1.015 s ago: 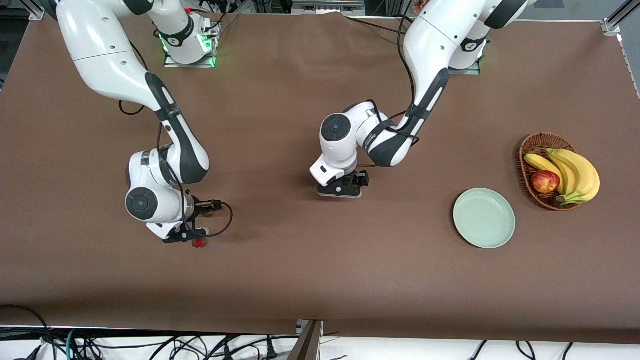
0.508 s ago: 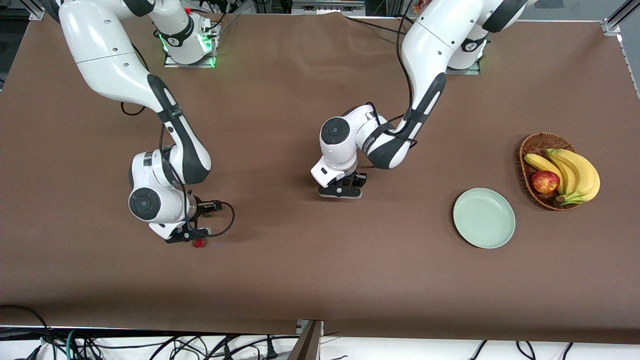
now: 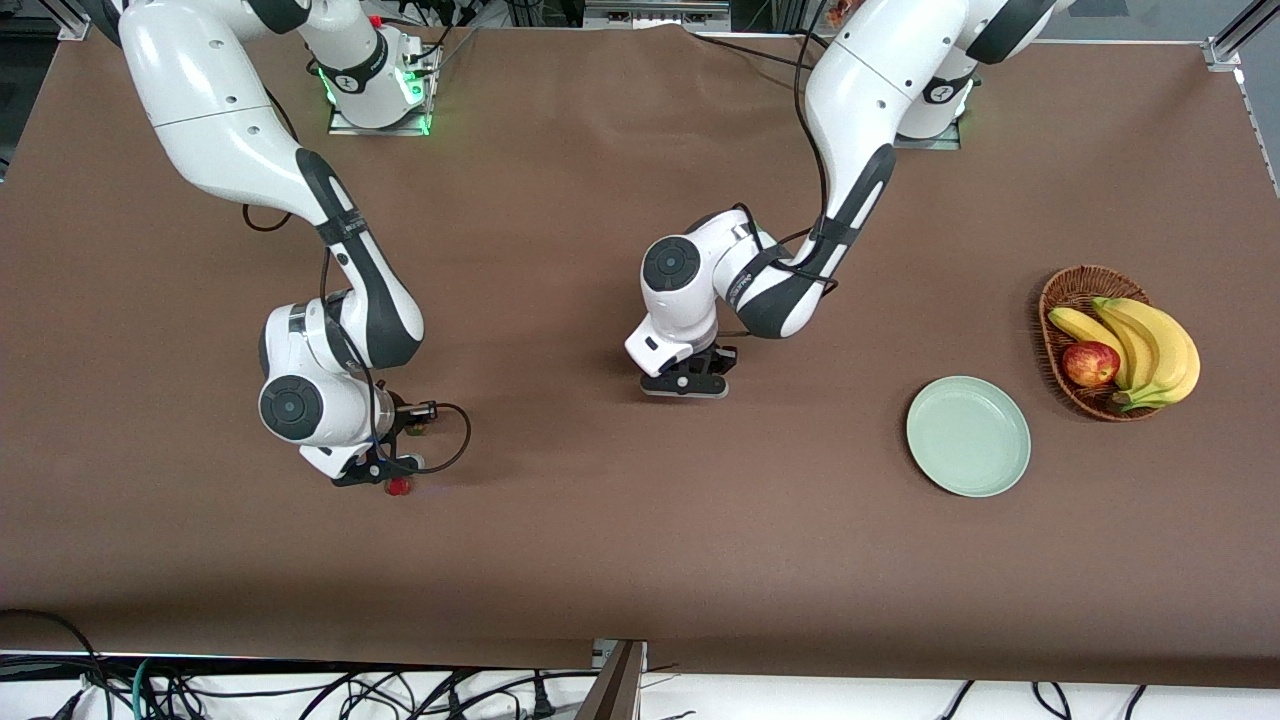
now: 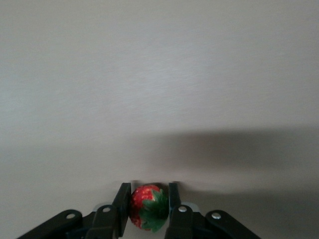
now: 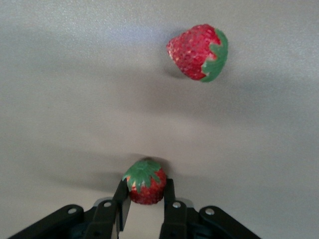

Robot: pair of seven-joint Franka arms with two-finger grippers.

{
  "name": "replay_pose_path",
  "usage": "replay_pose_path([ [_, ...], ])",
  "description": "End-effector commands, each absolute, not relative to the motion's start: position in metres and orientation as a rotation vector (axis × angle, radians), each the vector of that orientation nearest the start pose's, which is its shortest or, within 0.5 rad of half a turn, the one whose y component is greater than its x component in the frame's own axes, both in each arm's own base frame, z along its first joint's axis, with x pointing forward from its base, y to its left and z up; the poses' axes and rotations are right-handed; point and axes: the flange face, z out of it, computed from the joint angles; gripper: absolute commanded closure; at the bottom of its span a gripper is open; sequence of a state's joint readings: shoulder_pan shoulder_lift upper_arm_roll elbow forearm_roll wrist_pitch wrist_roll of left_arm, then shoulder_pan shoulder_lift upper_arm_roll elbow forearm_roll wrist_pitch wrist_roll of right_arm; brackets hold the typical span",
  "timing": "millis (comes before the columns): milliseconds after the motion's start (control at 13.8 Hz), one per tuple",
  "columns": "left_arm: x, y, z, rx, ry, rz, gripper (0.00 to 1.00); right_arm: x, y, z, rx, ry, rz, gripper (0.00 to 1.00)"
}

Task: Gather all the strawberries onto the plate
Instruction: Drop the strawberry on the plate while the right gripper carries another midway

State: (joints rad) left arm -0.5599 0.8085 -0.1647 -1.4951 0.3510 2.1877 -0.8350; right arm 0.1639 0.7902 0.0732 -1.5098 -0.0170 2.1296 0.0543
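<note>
Front view read as a clock face, 12 at the arm bases.

- Left end effector [image 3: 686, 386] is down at the worktop [image 3: 600, 560], just off centre toward 5 o'clock. In the left wrist view its fingers [image 4: 122, 199] are drawn in narrow on the first strawberry [image 4: 146, 206], one on each side, leaf cap showing.
- Right end effector [image 3: 380, 468] is low at about 8 o'clock, toward the right arm's end. Its fingers [image 5: 168, 191] pinch the second strawberry [image 5: 144, 181], cap facing up.
- The third strawberry [image 5: 198, 52] lies loose on the worktop near that grip, apart from the fingers, with bare cloth all round it.
- Plate [image 3: 968, 436] sits at about 4 o'clock with nothing in it. I see bare worktop from the left end effector to its rim.
- Basket [image 3: 1062, 285] is at 3 o'clock and holds bananas [image 3: 1150, 345] and an apple [image 3: 1090, 363]. It is near the plate, with a gap between the rims.
- Worktop edge at 6 o'clock is well apart from both grips.
</note>
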Motion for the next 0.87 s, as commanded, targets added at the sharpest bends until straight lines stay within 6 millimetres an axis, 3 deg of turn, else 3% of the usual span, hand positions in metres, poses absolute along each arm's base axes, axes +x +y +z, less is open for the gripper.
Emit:
replay_pose_path([
  [0,0.569,-0.406,0.248,-2.87,0.113,-0.072,0.81,0.679,0.161,0.201,-3.098,-0.278,0.227,0.9],
  [145,0.591,-0.363,0.277,-2.838,0.209,-0.016,0.8,0.683,0.166,0.215,-3.09,-0.292,0.194,0.9],
  [218,0.599,-0.345,0.286,-2.821,0.264,0.02,0.8,0.678,0.185,0.217,-3.075,-0.32,0.193,0.9],
  [363,0.611,-0.311,0.292,-2.778,0.416,0.11,0.79,0.67,0.223,0.227,-3.057,-0.179,0.183,0.9],
  [508,0.632,-0.263,0.296,-2.758,0.582,0.177,0.79,0.647,0.293,0.233,-3.028,0.015,0.189,0.9],
  [580,0.644,-0.235,0.296,-2.751,0.692,0.211,0.79,0.642,0.328,0.237,-3.004,0.133,0.132,0.9],
  [725,0.665,-0.169,0.294,-2.779,0.891,0.287,0.77,0.612,0.411,0.231,-2.947,0.3,0.036,0.9],
  [798,0.67,-0.141,0.287,-2.849,0.937,0.328,0.78,0.604,0.432,0.227,-2.921,0.369,0.017,0.9],
])
